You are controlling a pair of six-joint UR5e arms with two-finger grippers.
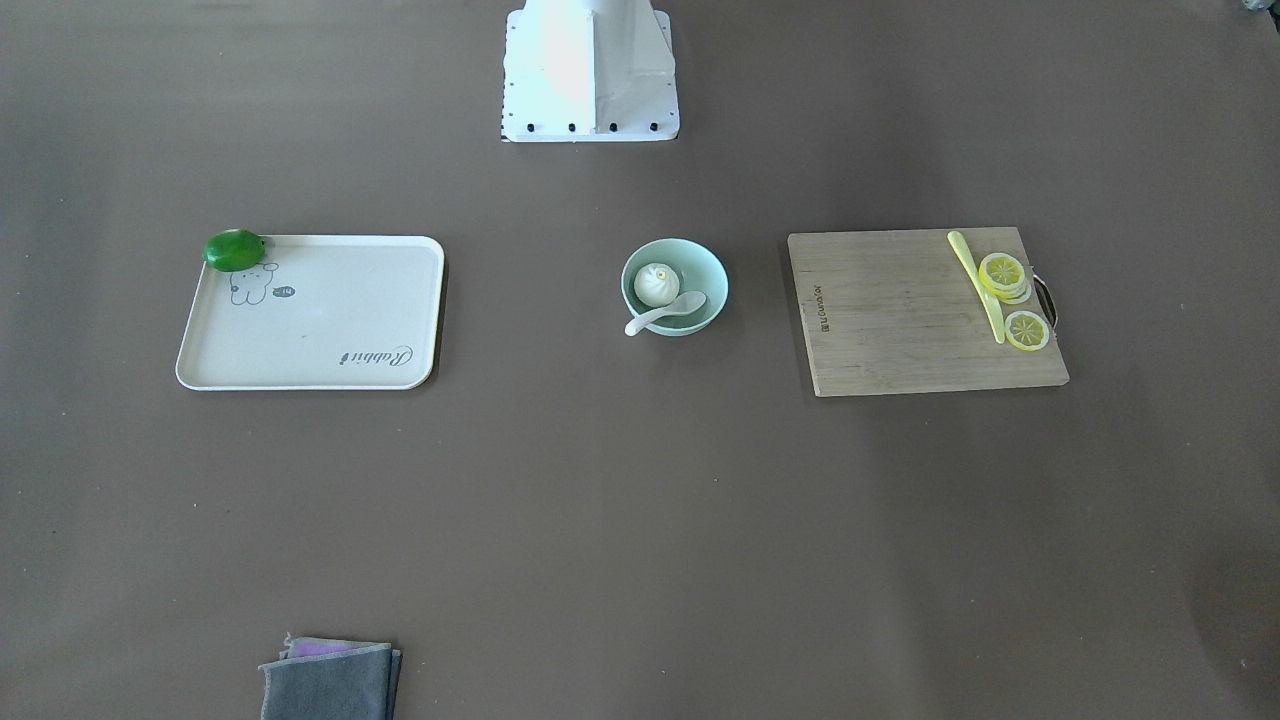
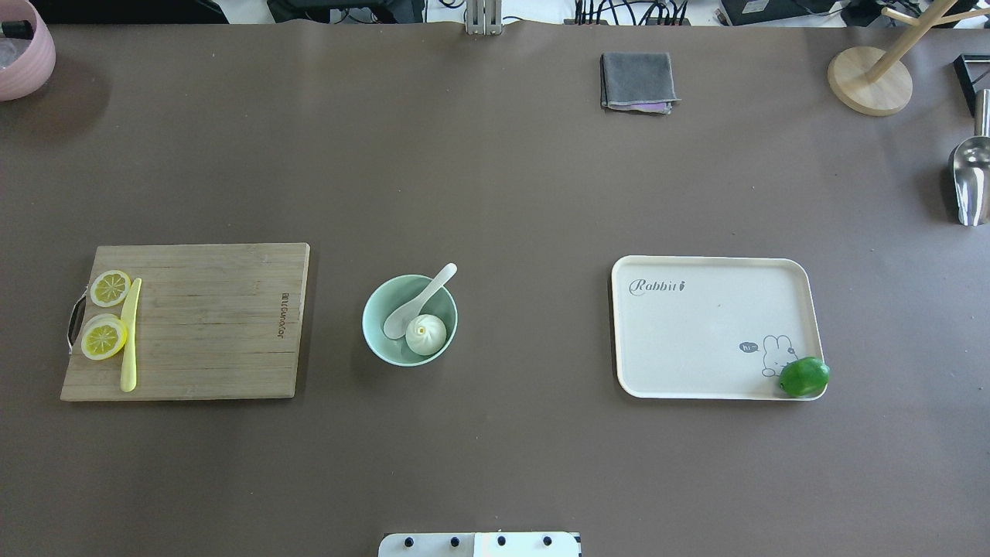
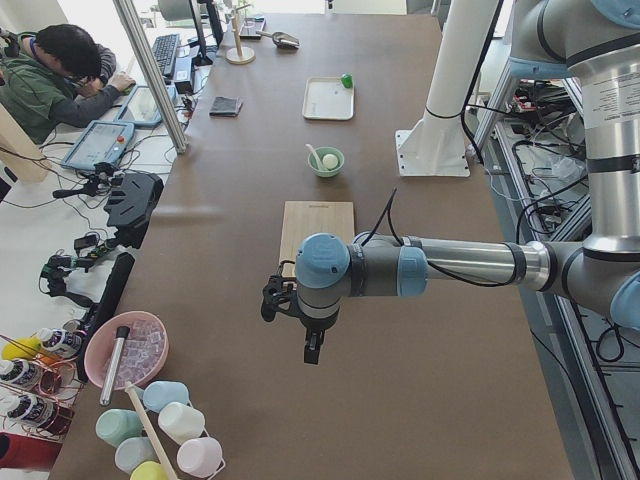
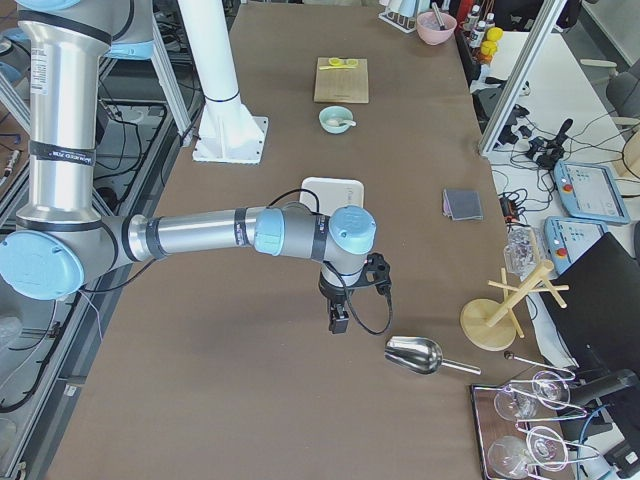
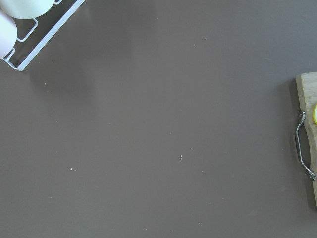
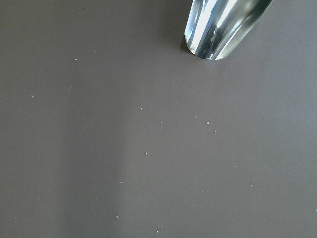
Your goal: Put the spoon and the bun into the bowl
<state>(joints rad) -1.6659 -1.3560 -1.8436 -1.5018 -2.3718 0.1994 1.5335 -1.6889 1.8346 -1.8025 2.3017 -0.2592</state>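
The pale mint-green bowl [image 2: 371,331] stands in the middle of the table, also in the front-facing view [image 1: 708,268]. The white pleated bun [image 2: 426,334] lies inside it. The white spoon [image 2: 421,298] rests with its scoop in the bowl and its handle over the rim. My left gripper [image 3: 311,350] hangs over bare table past the cutting board, far from the bowl. My right gripper [image 4: 338,322] hangs past the tray, near the metal scoop. Both show only in the side views, so I cannot tell whether they are open or shut.
A wooden cutting board [image 2: 209,325] with lemon slices [image 2: 104,339] and a yellow knife [image 2: 129,336] lies left of the bowl. A cream tray [image 2: 696,333] with a green lime [image 2: 804,377] lies right. A grey cloth [image 2: 637,80], a metal scoop [image 2: 969,179] and a wooden stand [image 2: 866,77] are at the far side.
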